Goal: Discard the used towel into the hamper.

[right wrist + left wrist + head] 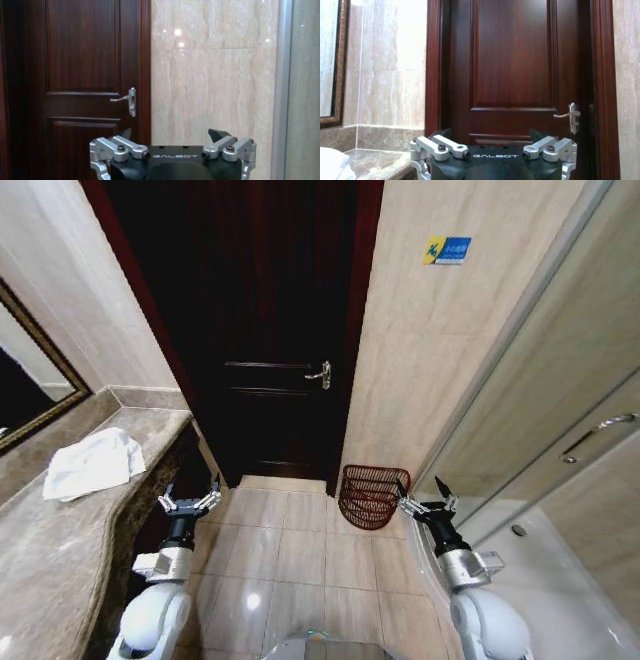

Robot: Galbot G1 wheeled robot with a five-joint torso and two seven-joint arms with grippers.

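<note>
Both arms hang low in front of the robot, over the tiled floor (290, 550), and neither holds anything. On the robot's left side, the left gripper (190, 502) sits just beside the front edge of the marble counter (60, 550), fingers spread wide with nothing between them. Over on the other side, the right gripper (428, 498) has its jaws equally wide and bare, and it hovers near the rim of the hamper (370, 495).

That hamper, a reddish-brown open-weave basket, stands on the floor against the pale stone wall (440, 360), just to the right of the dark wooden door (270, 330) with its silver handle (320, 375). From here it looks as if nothing is inside, though the weave makes that hard to be sure of.

A white towel (95, 463) lies crumpled on the counter top, well apart from the hamper and a little above and behind the left gripper. A framed mirror (30, 390) hangs on the wall beside it.

As I judge it, the job has hardly begun: the towel is untouched, so picking it up, carrying it across the floor and dropping it in the basket are all left to do.
</note>
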